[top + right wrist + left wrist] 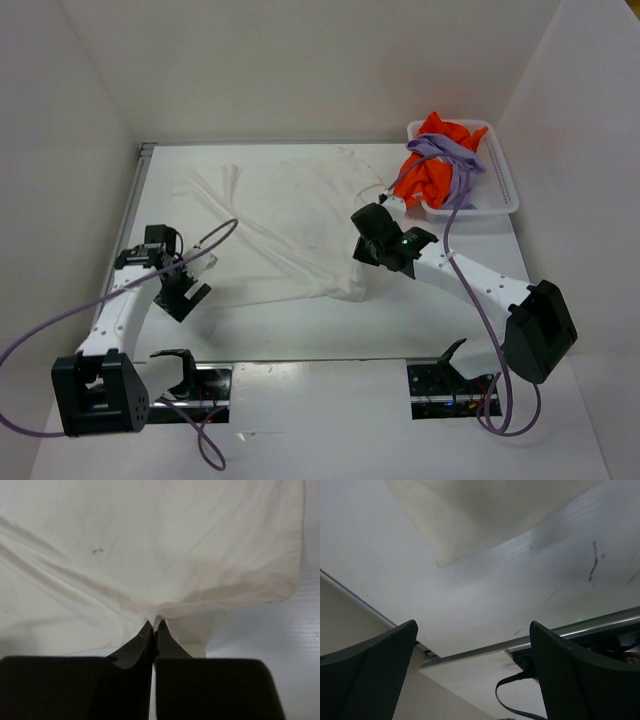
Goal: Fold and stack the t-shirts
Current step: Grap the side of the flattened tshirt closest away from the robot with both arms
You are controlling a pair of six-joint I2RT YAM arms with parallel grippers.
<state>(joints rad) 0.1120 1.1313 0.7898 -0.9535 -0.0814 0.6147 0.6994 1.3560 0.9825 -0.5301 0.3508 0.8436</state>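
White t-shirt (290,225) spread mid-table, wrinkled, not yet folded. Right gripper (153,626) clenched on pinch of its cloth near one edge. Fabric puckers toward tips, so likely a hold for dragging or folding over. Left gripper (473,630) splayed wide, grasping nothing, hovering over bare table (330,330) just off shirt's near-left side; probably poised for next pinch. Orange t-shirt (430,175) and lavender t-shirt (447,150) heaped in basket (500,200), far right, untouched.

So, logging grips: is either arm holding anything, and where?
The right gripper pinches the white t-shirt at a fold near its edge; the left gripper holds nothing.
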